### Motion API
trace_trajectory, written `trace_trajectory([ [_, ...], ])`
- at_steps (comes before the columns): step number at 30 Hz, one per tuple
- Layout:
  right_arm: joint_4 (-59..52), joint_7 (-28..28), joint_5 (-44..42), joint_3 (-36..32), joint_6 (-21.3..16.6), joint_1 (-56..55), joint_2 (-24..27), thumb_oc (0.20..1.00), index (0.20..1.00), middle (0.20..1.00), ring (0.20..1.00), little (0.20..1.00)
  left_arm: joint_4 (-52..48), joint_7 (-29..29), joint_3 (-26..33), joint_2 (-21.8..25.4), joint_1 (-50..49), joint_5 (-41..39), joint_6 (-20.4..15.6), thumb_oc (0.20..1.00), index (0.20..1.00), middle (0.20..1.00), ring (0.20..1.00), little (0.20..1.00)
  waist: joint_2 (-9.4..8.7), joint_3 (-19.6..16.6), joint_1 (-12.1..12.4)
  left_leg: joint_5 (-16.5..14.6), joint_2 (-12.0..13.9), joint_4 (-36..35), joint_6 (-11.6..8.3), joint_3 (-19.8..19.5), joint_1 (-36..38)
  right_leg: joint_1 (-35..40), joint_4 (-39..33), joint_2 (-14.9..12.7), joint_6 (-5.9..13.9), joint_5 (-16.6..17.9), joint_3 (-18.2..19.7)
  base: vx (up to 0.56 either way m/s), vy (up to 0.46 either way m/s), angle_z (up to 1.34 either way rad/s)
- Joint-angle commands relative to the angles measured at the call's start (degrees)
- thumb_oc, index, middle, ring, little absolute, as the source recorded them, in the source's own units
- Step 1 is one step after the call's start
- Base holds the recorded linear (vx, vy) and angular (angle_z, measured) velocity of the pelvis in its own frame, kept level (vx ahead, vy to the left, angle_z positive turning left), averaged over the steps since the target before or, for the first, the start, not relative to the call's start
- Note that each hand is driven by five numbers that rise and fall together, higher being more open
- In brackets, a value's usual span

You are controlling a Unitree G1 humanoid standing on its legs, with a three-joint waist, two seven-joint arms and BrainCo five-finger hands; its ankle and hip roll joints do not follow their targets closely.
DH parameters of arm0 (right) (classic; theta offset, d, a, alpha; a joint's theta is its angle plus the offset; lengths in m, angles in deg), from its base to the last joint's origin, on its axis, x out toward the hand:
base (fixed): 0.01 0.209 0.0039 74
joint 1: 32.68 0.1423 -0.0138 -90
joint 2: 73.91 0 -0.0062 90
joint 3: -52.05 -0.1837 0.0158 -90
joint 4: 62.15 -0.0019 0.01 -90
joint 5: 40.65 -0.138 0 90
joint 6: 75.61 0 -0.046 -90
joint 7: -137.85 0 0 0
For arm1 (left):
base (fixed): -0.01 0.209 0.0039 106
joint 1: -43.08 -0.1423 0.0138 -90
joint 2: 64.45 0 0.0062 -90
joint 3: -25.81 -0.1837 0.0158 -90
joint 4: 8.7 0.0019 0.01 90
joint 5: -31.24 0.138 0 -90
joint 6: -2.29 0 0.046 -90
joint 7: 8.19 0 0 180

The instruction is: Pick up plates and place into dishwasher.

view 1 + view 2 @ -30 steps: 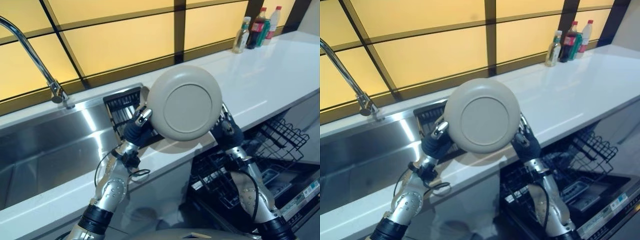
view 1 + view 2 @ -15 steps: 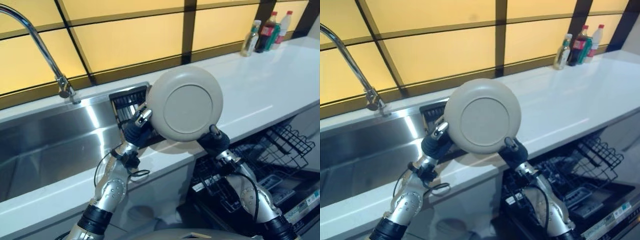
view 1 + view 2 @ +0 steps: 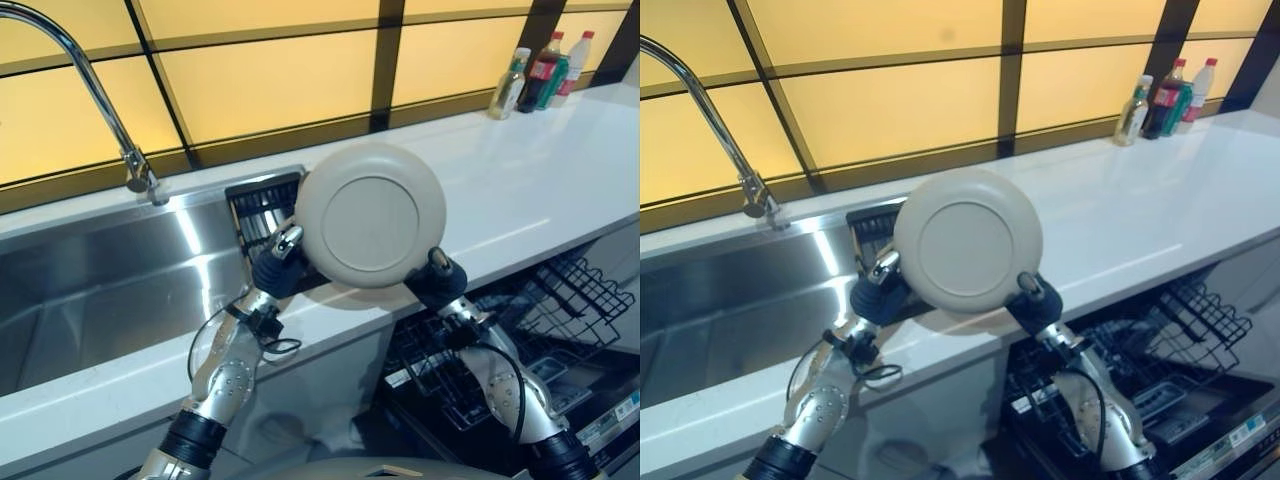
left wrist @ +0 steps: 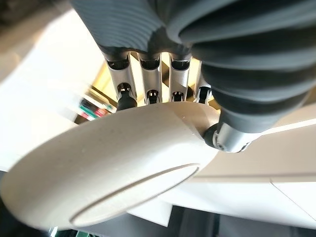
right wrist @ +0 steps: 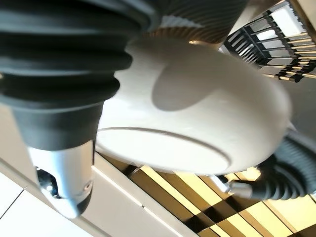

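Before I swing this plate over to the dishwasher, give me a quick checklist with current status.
1. Plate off the counter, held up on edge, underside toward the camera: ok.
2. Left hand gripping the rim, fingers behind and thumb in front, per its wrist view: ok.
3. Right hand under the plate's lower right edge; finger grip hidden: cannot tell.
4. Dishwasher rack pulled out, lower right: ok.
5. Free slot in the rack: cannot tell.
6. Bottles far back on the counter, away from the path: ok.
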Motion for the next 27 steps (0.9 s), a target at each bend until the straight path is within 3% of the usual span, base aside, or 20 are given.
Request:
trace_trajectory([
  [1, -8.16, 4.22, -0.95, -2.85, -2.84, 6.57, -2.77, 0.200, 0.200, 0.200, 0.200, 0.200, 3.30, 1.57, -2.31, 1.05, 0.85, 4.35, -0.70, 0.200, 0.200, 0.200, 0.200, 0.200, -2.02, -0.74, -0.24, -4.60, -1.28, 1.11, 3.56, -5.24, -1.39, -5.33, 2.28, -0.42, 2.54, 2.79, -2.17, 0.00, 0.000, 0.00],
  [14, -8.16, 6.48, 1.06, -1.86, -0.91, 6.64, -2.57, 0.200, 0.200, 0.200, 0.200, 0.200, 2.94, 0.61, -3.98, 0.54, 1.42, 4.94, -1.42, 0.200, 0.200, 0.200, 0.200, 0.200, -2.11, -0.51, -0.50, -4.62, -1.01, 1.20, 3.44, -5.10, -1.16, -5.12, 2.24, -0.36, 2.49, 2.68, -2.25, 0.00, 0.000, 0.00],
  [18, -7.72, 6.03, 1.98, -2.05, -2.14, 5.77, -2.60, 0.200, 0.200, 0.200, 0.200, 0.200, 2.47, 0.32, -3.67, 0.68, 1.79, 4.49, -1.26, 0.200, 0.200, 0.200, 0.200, 0.200, -2.05, -0.55, -0.75, -4.60, -0.96, 1.11, 3.41, -5.12, -1.11, -5.12, 2.19, -0.33, 2.48, 2.73, -2.21, 0.00, 0.000, 0.00],
  [19, -7.56, 5.12, 1.76, -2.26, -2.72, 5.59, -2.60, 0.200, 0.200, 0.200, 0.200, 0.200, 2.29, -0.15, -3.55, 0.67, 1.88, 4.30, -1.23, 0.304, 0.304, 0.304, 0.304, 0.304, -2.04, -0.54, -0.85, -4.57, -0.91, 1.13, 3.38, -5.01, -1.09, -5.14, 2.23, -0.32, 2.50, 2.76, -2.16, 0.00, 0.000, 0.00],
  [20, -7.38, 4.36, 1.38, -2.55, -3.19, 5.41, -2.70, 0.200, 0.200, 0.200, 0.200, 0.200, 2.15, -0.75, -3.43, 0.59, 1.98, 4.10, -1.30, 0.570, 0.570, 0.570, 0.570, 0.570, -2.01, -0.52, -1.00, -4.56, -0.86, 1.11, 3.36, -4.85, -1.04, -5.18, 2.25, -0.30, 2.52, 2.79, -2.07, 0.00, 0.000, 0.00],
  [21, -6.96, 3.24, 0.76, -3.02, -4.08, 5.09, -2.87, 0.200, 0.200, 0.200, 0.200, 0.200, 2.05, -1.51, -3.20, 0.48, 2.17, 3.76, -1.23, 1.000, 1.000, 1.000, 1.000, 1.000, -1.97, -0.52, -1.20, -4.58, -0.82, 1.07, 3.34, -4.68, -0.99, -5.24, 2.25, -0.27, 2.56, 2.85, -1.94, -0.03, 0.004, 0.00],
  [27, -4.41, -3.86, -0.78, -6.95, -10.48, 2.28, -5.39, 0.200, 0.200, 0.200, 0.200, 0.200, -1.59, -3.29, -1.53, 0.51, 3.52, 4.15, -0.64, 1.000, 1.000, 1.000, 1.000, 1.000, -1.21, -0.37, -2.87, -4.72, -0.72, 0.96, 3.42, -3.23, -0.28, -5.47, 2.38, -0.15, 2.85, 3.30, -0.98, -0.03, 0.004, -0.02],
])
